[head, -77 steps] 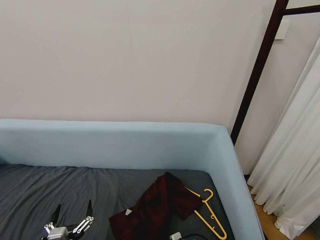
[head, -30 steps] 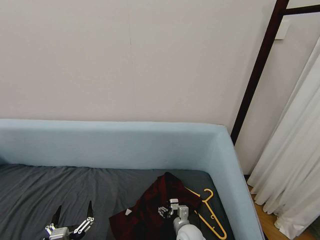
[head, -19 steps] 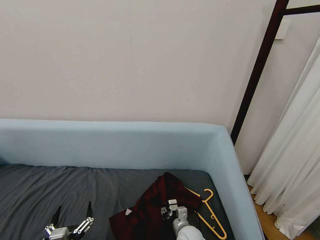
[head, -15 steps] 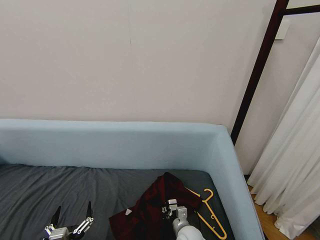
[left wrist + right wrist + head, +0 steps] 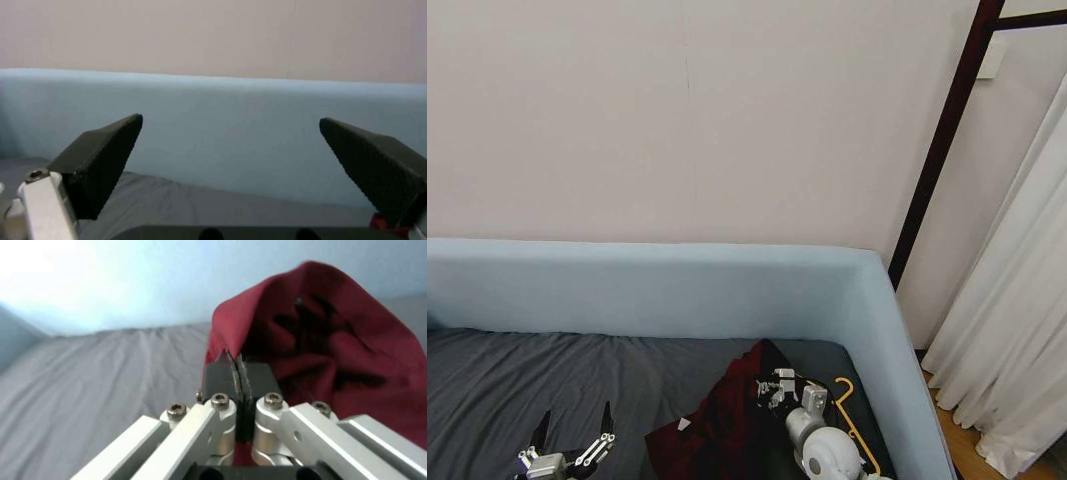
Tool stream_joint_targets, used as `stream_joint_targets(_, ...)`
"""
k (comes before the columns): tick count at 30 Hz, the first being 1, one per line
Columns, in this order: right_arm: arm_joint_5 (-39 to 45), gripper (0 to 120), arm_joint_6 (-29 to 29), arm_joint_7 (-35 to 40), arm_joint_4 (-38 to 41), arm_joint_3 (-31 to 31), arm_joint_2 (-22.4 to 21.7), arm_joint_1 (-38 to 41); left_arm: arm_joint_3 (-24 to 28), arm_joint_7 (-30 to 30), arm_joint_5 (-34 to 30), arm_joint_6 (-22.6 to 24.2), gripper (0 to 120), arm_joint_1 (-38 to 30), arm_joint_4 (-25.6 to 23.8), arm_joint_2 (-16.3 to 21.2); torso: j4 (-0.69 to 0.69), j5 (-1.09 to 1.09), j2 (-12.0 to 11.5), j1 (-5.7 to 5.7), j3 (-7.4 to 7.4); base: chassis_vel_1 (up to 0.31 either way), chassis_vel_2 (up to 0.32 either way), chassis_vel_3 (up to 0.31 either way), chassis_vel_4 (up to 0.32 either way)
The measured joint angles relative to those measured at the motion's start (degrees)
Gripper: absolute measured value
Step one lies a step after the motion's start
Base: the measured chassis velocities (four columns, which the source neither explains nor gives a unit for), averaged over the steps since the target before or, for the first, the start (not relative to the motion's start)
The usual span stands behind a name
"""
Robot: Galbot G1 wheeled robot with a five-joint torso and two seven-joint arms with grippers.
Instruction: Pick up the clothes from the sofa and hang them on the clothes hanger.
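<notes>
Pale blue padding makes up the sofa (image 5: 677,290), whose grey seat (image 5: 527,370) runs out to its right arm. On the seat's right end, near the back corner, we see the dark red garment (image 5: 727,420), crumpled. Its long axis slants from the seat's front edge toward that back right corner, where a fold stands up in a peak. Just beside it, against the sofa's right arm, lies the yellow hanger (image 5: 851,393), its hook toward the backrest and its body toward the front edge.

The right gripper (image 5: 772,385) sits on the garment's rear part, with its arm reaching in from the front edge and angled toward the backrest. In the right wrist view we find its fingers (image 5: 257,382) pressed flat together, pinching the cloth (image 5: 320,340) at its edge.

The left gripper (image 5: 575,412) hangs over the seat's front edge, well apart from the garment. It points at the backrest and its fingers (image 5: 100,165) are spread wide, holding nothing.
</notes>
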Motion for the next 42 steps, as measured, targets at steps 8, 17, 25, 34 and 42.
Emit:
stream_joint_targets(8, 7.45, 0, -1.72, 1.26, 6.84, 1.78, -1.58, 0.6, 0.38, 0.01, 0.05, -0.38, 100, 0.0, 0.18, -0.12, 0.0, 0.0, 0.0, 0.0, 0.0, 0.0, 0.0, 0.0, 0.0)
stream_joint_targets(17, 14.11, 0, -3.08, 7.87, 14.93, 0.77, -2.18, 1.13, 3.63, 1.98, 1.21, -3.23, 100, -0.13, 0.0, 1.71, 0.0, -0.01, 0.0, 0.0, 0.0, 0.0, 0.0, 0.0, 0.0)
stream_joint_targets(25, 15.6, 0, -2.96, 8.34, 15.89, -0.39, -1.96, 2.27, 5.69, 11.28, 1.32, -2.7, 100, -3.94, 0.04, 7.58, -0.01, -0.01, 0.0, 0.0, 0.0, 0.0, 0.0, 0.0, 0.0)
stream_joint_targets(34, 16.59, 0, -0.79, 3.6, 15.81, 0.19, -2.86, 1.11, 5.29, 18.46, 2.7, -5.54, 100, -4.9, 3.74, 8.71, -0.01, -0.01, 0.0, 0.0, 0.0, 0.0, 0.0, 0.0, 0.0)
stream_joint_targets(42, 16.72, 0, 1.68, 0.76, 16.27, 0.47, -2.27, 0.82, 4.34, 19.61, 4.34, -7.68, 100, -3.61, 6.43, 9.28, 0.0, -0.01, 0.0, 0.0, 0.01, 0.0, 0.0, 0.0, 0.0)
